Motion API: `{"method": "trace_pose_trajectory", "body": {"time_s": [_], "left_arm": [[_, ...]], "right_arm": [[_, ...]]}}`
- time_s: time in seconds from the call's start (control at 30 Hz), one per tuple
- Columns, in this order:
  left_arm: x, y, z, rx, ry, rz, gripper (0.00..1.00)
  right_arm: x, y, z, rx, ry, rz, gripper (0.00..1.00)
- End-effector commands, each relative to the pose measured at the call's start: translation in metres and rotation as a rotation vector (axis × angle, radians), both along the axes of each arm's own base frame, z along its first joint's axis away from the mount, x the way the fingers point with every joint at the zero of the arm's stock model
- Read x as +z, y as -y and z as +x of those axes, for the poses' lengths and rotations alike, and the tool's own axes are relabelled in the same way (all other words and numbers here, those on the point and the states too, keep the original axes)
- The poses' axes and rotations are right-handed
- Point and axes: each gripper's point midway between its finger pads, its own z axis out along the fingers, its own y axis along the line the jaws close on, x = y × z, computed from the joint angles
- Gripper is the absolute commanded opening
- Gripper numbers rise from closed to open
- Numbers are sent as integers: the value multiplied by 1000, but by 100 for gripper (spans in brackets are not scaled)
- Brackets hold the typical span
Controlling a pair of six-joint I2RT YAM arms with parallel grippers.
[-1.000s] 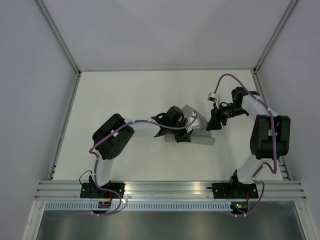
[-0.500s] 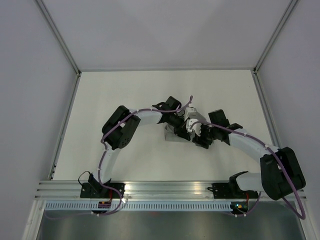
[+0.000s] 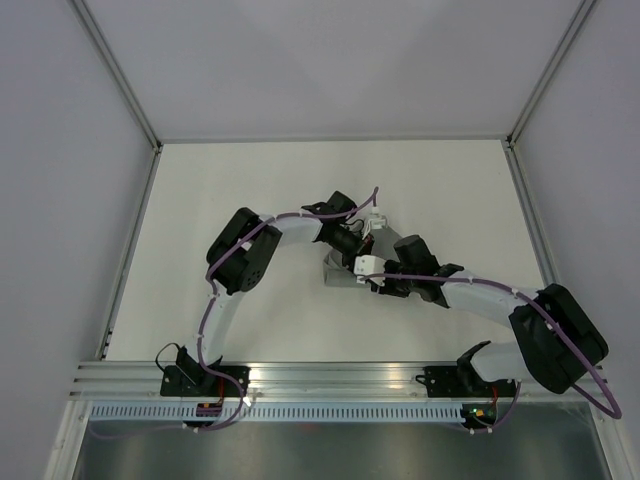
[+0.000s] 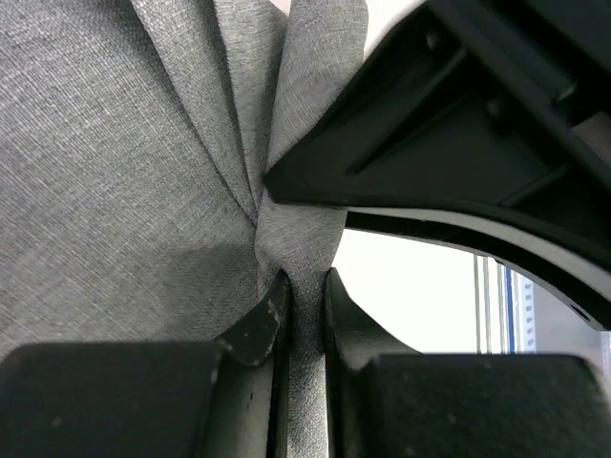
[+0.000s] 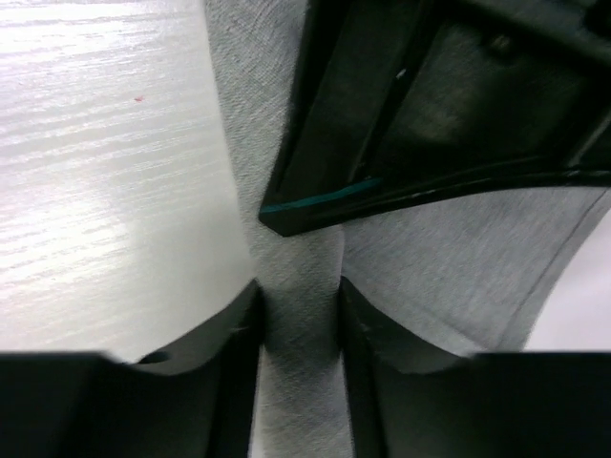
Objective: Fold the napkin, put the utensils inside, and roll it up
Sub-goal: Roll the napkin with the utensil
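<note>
One white table [image 3: 200, 200] fills the top view. Two arms meet near its middle: the left arm [image 3: 240, 265] bends in from its base at 7 o'clock, and the right arm [image 3: 500, 305] reaches in low from its base at 5 o'clock. Between their heads, just toward 6 o'clock from the table's centre, lies the napkin [image 3: 335, 272]. It is bunched and mostly covered, with only grey patches showing at 9 o'clock and 1 o'clock of the two wrists.

Seen from its own wrist, the left gripper [image 4: 305, 281] has its jaws drawn nearly together, pinching a thin raised fold of the napkin. The rest of the cloth spreads away in creases toward 10 o'clock. A black finger of the other claw sits against the same fold at 1 o'clock.

The right gripper [image 5: 300, 286] stands wider, its jaws closed on a thicker band of the napkin that fills the gap from finger to finger. Bare table shows at 10 o'clock in that view. At 12 o'clock the left claw's black body bears a thin teal streak [image 5: 325, 196]; that is a marking on the claw itself.
</note>
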Motion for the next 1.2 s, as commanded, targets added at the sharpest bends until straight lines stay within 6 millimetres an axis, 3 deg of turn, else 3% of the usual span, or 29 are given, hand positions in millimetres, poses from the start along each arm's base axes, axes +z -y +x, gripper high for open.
{"method": "trace_pose_trajectory", "body": {"time_s": [0.0, 0.17, 0.43, 0.63, 0.73, 0.8, 0.83, 0.97, 1.0, 1.03, 1.07, 1.17], "left_arm": [[-46, -26, -23, 20, -132, 191, 17], [-25, -20, -10, 48, -60, 163, 37], [29, -10, 33, 179, 96, 85, 44], [45, -15, 57, 280, 169, 86, 44], [54, -26, 74, 366, 208, 91, 44], [70, -34, 94, 442, 283, 72, 44], [72, -39, 94, 475, 271, 79, 44], [107, -62, 126, 648, 365, 1, 43], [129, -67, 128, 700, 359, -49, 43], [125, -80, 129, 740, 338, -50, 43], [141, -81, 134, 759, 367, -116, 43], [158, -88, 120, 776, 384, -179, 44]], "right_arm": [[-8, 10, 11, -55, 43, -50, 37], [-14, 8, -2, -32, -53, -57, 22], [-18, 4, -23, -10, -215, -68, 17], [-20, 1, -30, 2, -293, -79, 15], [-19, -1, -34, 13, -346, -72, 15], [-19, -3, -38, 21, -398, -68, 15], [-18, -4, -38, 29, -413, -66, 15], [-16, -4, -40, 49, -520, -49, 15], [-15, -2, -38, 38, -562, -50, 15], [-14, -4, -39, 49, -598, -31, 15], [-14, -3, -40, 64, -646, -42, 15], [-16, 0, -37, 74, -757, -37, 15]]}}
